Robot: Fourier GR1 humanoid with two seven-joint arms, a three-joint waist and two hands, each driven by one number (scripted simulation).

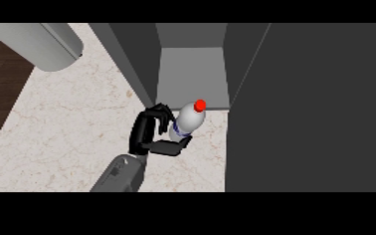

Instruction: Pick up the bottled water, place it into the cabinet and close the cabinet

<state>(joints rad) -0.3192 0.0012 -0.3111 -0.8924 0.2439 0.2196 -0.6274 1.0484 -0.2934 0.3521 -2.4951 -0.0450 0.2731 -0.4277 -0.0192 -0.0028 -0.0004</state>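
The bottled water [188, 122] is in the left robot hand [152, 132], whose fingers and thumb curl around its lower part. The bottle leans, its red cap [200, 104] pointing up and to the right, toward the open cabinet [189, 74]. It sits just in front of the cabinet floor, above the marble surface [66, 129]. The big dark cabinet door [308, 109] stands open on the right. A grey round thing [47, 45] lies far off to the left.

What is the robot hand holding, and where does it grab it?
The left robot hand holds the water bottle around its lower body; the red cap is free.
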